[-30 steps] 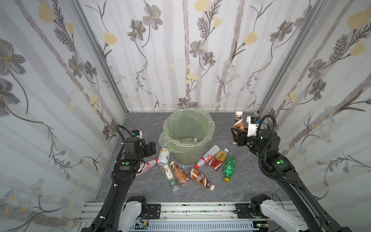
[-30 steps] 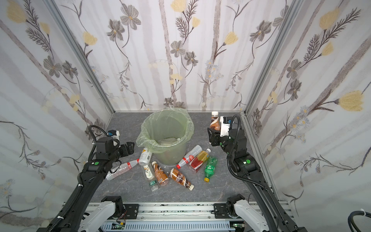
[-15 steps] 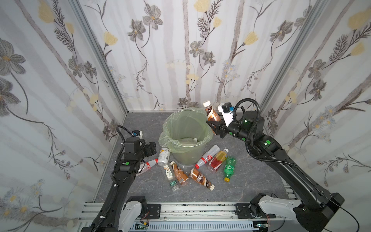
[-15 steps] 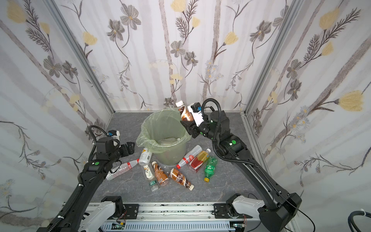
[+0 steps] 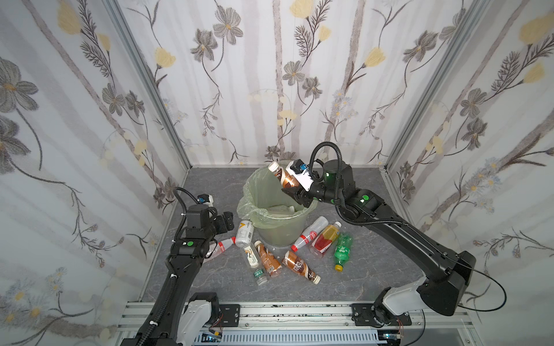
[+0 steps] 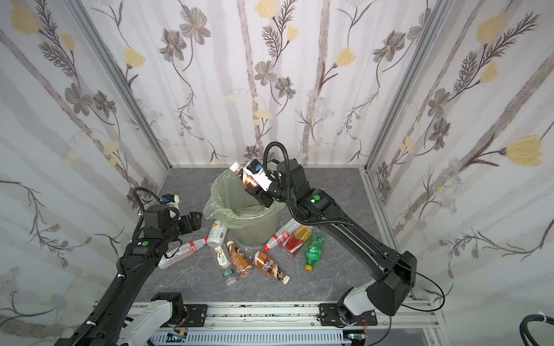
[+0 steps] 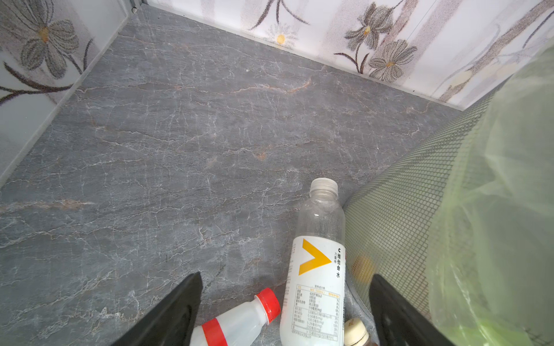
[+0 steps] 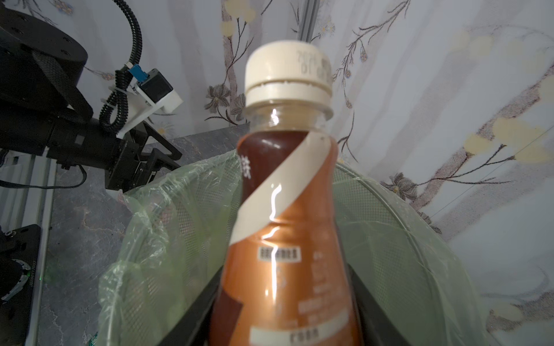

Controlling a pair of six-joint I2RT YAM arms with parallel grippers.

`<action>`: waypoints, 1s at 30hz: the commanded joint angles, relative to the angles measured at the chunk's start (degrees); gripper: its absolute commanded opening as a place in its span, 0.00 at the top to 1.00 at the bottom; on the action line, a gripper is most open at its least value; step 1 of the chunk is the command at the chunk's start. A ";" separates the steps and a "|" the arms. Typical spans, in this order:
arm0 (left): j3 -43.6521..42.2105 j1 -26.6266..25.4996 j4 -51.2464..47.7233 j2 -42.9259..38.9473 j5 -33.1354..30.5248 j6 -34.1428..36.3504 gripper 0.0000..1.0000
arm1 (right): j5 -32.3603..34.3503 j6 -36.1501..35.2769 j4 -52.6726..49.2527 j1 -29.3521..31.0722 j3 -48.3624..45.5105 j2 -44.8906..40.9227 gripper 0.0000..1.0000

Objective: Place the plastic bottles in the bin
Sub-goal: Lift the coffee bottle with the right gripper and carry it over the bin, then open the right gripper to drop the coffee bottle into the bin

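In both top views, a brown bottle [image 5: 280,176] is pinched by the right hand [image 5: 291,191] over the bin [image 5: 281,233]; other bottles [image 5: 296,263] are scattered on the table [image 5: 209,284] around it. In the left wrist view, the left hand [image 7: 286,277] is seen spread above a white bottle [image 7: 317,269] lying just beside the bin. In the right wrist view, the brown bottle is seen gripped above the bag-lined rim.

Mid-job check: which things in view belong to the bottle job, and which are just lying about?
Job: brown coffee-label plastic bottle in right gripper; round pale-green bag-lined bin; on the floor, green soda bottle, orange-red tea bottle, white yellow-chevron bottle.
Not job, fixtures only: floral wall panels; aluminium front rail.
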 commanded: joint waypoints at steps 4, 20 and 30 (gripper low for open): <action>-0.15 0.07 2.20 -0.19 -0.08 -0.18 0.11 | 0.49 -3.73 -0.93 1.94 0.52 2.34 0.47; -0.39 0.07 2.18 -0.64 -0.01 -0.18 0.11 | 1.42 -3.61 -2.00 2.66 -1.42 3.01 0.36; -0.33 0.10 2.22 -0.30 -0.36 -0.28 0.11 | 3.13 -1.16 0.47 2.50 -5.45 -0.17 0.23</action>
